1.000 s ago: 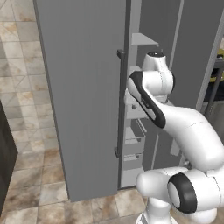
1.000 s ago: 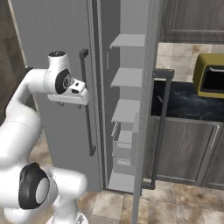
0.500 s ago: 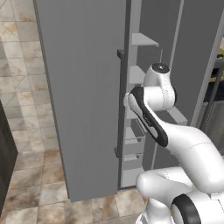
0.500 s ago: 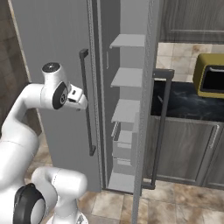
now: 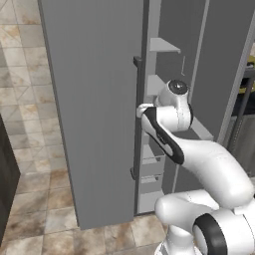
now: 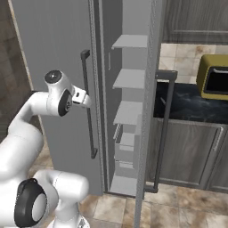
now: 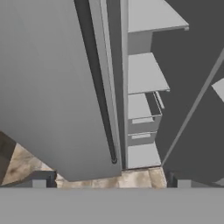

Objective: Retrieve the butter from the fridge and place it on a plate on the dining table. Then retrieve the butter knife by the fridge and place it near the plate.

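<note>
**Fridge partly open, gripper empty at the left door handle**

Room and surface: The floor is beige-brown stone tile [image 5: 35,99]. To the right of the fridge [image 6: 49,53], a black counter [image 6: 189,104] sits on grey-brown cabinets [image 6: 187,151], with a yellow box-shaped appliance [image 6: 213,76] on top.

Task object orientation: The fridge stands upright, long axis vertical. The left door [image 5: 94,99] appears shut or nearly so; the right door [image 6: 149,111] is swung outward, edge-on in the right base view. Between them, the pale grey shelves [image 6: 129,78] lie horizontal, stacked one above another, with drawer-like bins [image 6: 127,144] lower down. Both dark bar handles run vertically: the left door handle [image 6: 87,104] and the right door handle [image 6: 162,133]. The butter cannot be made out on any visible shelf.

End effector: The gripper [image 7: 111,178] is spread to its full width and holds nothing. In the hand view its two finger tips [image 7: 39,179] frame the lower end of the left door handle and the bottom shelves. In the right base view the hand [image 6: 80,98] sits just beside the left door handle, at about mid-height.

Obstructions: The open right door stands between the shelf opening and the counter. The arm [image 5: 199,159] covers part of the lower shelves in the left base view.
</note>
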